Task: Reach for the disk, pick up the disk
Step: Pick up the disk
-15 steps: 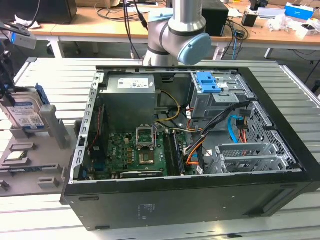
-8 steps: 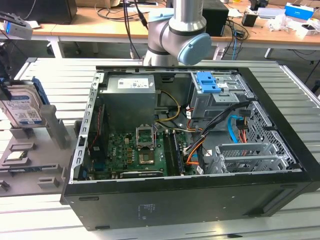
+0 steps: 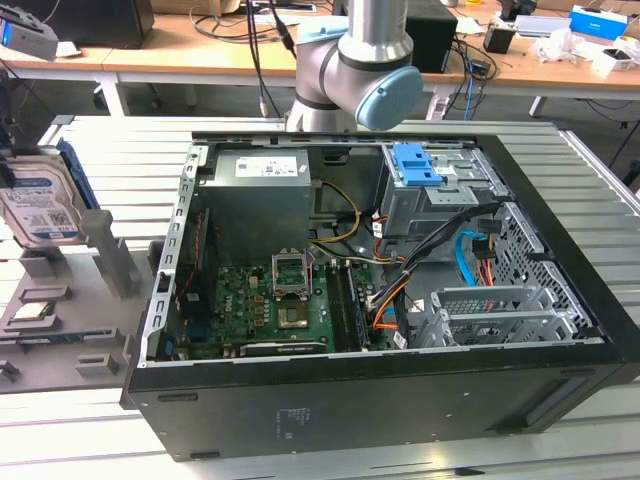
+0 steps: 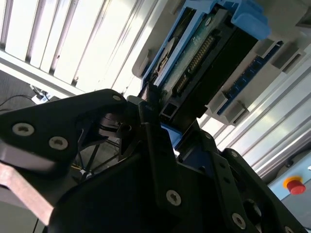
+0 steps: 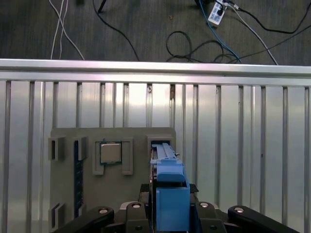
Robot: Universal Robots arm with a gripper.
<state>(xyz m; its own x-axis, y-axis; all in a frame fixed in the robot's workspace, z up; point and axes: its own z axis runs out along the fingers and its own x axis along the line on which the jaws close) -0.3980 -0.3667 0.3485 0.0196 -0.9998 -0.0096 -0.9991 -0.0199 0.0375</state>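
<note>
The disk [image 3: 40, 205] stands upright on a grey fixture [image 3: 100, 260] at the exterior view's left. It is a silver hard drive with a white-and-blue label and a blue frame. In the first wrist view I look down its blue-framed edge [image 5: 170, 194], and its far end sits at the fixture's slot. My gripper [image 5: 169, 190] straddles it, with black fingers [image 5: 144, 190] pressed against both sides of the frame. In the second wrist view the disk's connector edge [image 4: 194, 63] runs away from the gripper [image 4: 167, 121], whose jaws stand shut on it.
An open computer case [image 3: 560, 330] fills the middle of the slatted metal table, with a blue latch piece [image 3: 415, 165] in its drive bay. A small square chip [image 5: 111, 153] lies in the fixture beside the disk. Desks with cables stand behind. A red button [image 4: 293, 184] sits nearby.
</note>
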